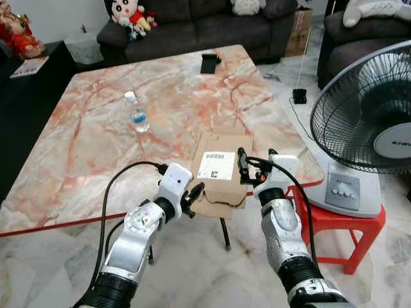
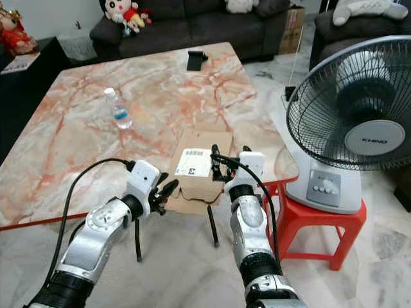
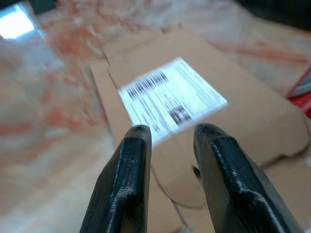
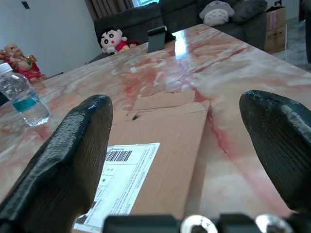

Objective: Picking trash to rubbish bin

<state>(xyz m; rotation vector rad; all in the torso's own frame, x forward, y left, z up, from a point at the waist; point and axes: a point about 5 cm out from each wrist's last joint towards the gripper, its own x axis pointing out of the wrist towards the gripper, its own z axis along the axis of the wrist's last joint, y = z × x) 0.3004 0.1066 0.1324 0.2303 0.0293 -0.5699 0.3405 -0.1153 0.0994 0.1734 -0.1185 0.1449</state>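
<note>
Flattened brown cardboard box [image 1: 221,172] bearing a white barcode label lies between both grippers' open, empty jaws.

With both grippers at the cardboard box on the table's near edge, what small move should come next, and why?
Probably move the left gripper left, away from the flattened cardboard box. Its fingers are open with nothing between them, and the box overhangs the table edge. The right gripper, wide open, sits at the box's right side.
</note>
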